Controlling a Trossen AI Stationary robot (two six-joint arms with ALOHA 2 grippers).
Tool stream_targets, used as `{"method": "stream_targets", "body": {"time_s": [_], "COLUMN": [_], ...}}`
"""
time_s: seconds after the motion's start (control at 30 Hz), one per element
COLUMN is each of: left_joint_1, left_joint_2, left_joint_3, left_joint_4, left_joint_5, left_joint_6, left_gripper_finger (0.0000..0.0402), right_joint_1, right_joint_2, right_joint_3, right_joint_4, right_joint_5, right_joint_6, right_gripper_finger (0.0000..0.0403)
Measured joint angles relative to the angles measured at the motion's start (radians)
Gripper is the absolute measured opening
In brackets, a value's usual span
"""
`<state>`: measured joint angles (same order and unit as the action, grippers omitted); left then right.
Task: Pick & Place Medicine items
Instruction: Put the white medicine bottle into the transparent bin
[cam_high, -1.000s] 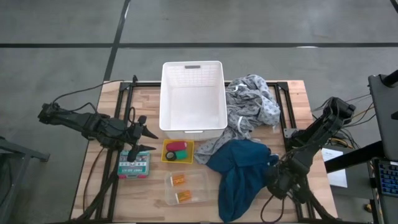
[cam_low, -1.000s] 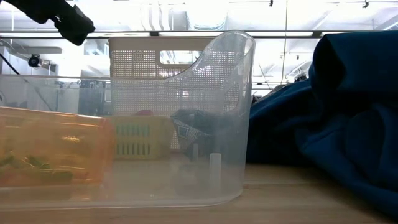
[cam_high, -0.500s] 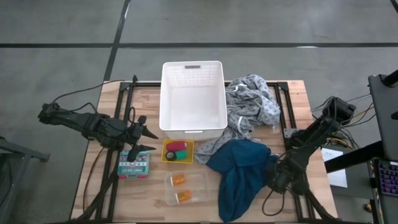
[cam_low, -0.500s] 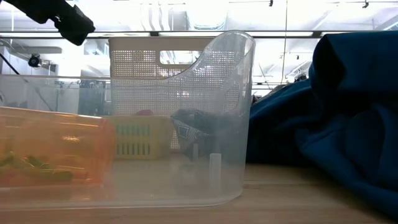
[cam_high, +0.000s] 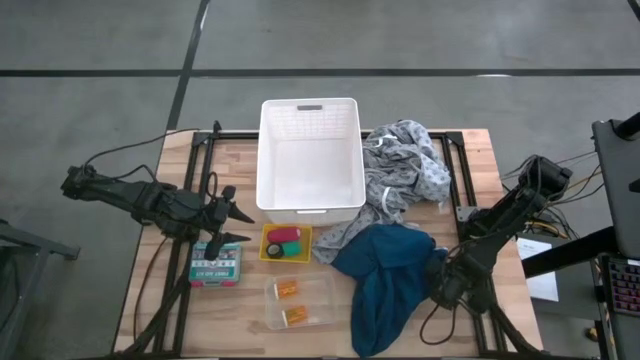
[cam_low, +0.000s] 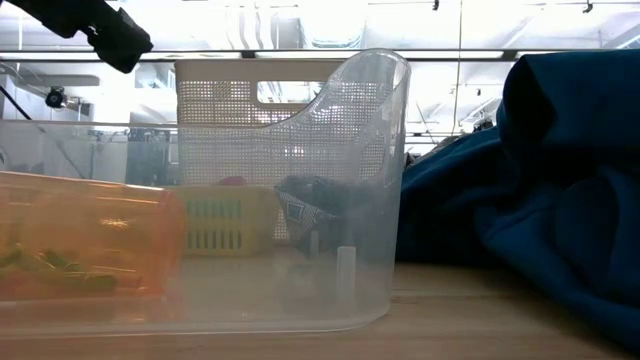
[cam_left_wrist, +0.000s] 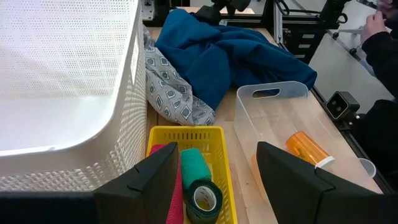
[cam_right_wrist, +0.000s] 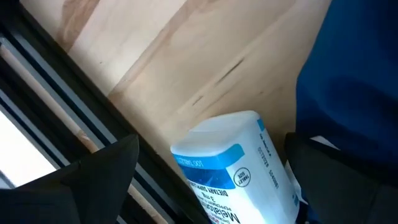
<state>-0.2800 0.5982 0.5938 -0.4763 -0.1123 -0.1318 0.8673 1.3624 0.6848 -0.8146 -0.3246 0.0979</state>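
1. The left gripper (cam_high: 232, 225) hovers over the table's left side with its jaws partly spread and nothing between them. Just ahead of it sits the yellow tray (cam_left_wrist: 163, 134), holding the dark green roll (cam_left_wrist: 200, 186) and the pink-red cylinder (cam_left_wrist: 171, 186) side by side.
2. Nearer the front edge, the clear bin (cam_high: 320, 303) holds two orange pill bottles (cam_high: 288, 290), both lying on their sides.
3. The right gripper (cam_high: 447, 285) is low at the right front edge, beside the teal-blue cloth (cam_high: 385, 275), jaws spread wide. The white labelled bottle (cam_right_wrist: 239, 171) lies on its side between its fingers, apparently not yet clamped, its long axis running roughly along the fingers. This arm is clearly the nearer one.
4. The white basket (cam_high: 310, 110) stands well behind both.
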Motion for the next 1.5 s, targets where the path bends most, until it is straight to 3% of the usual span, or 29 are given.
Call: {"method": "stream_targets", "body": {"time_s": [0.63, 0.83, 1.5], "left_joint_1": [0.000, 0.000, 0.000], "left_joint_2": [0.000, 0.000, 0.000], "left_joint_3": [0.000, 0.000, 0.000], "left_joint_4": [0.000, 0.000, 0.000], "left_joint_5": [0.000, 0.000, 0.000], "left_joint_6": [0.000, 0.000, 0.000], "left_gripper_finger": [0.0226, 0.0226, 0.0226], "right_joint_1": [-0.081, -0.090, -0.145], "right_joint_2": [0.001, 0.000, 0.000], "right_joint_3": [0.031, 0.022, 0.059], "right_joint_4": [-0.020, -0.060, -0.105], "right_joint_5": [0.012, -0.107, -0.112], "right_joint_6": [0.087, -0.053, -0.079], "right_gripper_finger": [0.0400, 0.0400, 0.0400]}}
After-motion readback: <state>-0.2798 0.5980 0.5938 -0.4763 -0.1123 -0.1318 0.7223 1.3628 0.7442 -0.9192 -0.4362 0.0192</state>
